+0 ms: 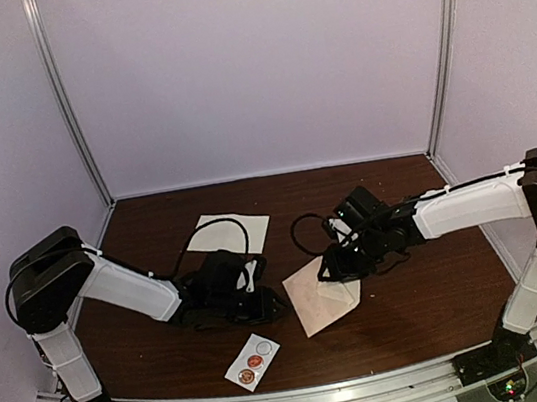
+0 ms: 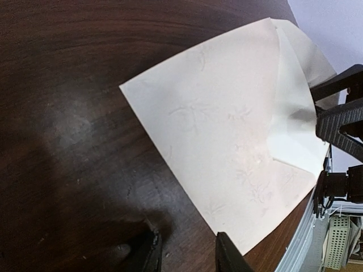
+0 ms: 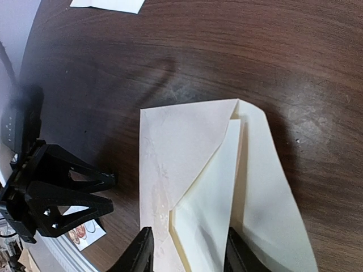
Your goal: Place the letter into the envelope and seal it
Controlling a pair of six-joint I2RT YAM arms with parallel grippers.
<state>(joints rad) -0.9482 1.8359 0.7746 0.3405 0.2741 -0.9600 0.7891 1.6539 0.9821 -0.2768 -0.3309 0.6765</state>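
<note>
On table (image 1: 443, 286) | envelope (image 3: 181, 153) under spread right fingers (image 3: 142, 255) | left fingers (image 2: 148, 255) spread (beside it)

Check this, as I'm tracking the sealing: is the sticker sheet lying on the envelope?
No, the sticker sheet lies on the table apart from the envelope, nearer the front edge.

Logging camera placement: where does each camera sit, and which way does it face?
Top external: high behind left arm and right arm, looking down on the table.
Left wrist: low, facing across the envelope toward the right gripper; own fingers below.
Right wrist: over the envelope, looking down, left gripper beside it; own fingers below.
Shared: all three show the envelope.
</note>
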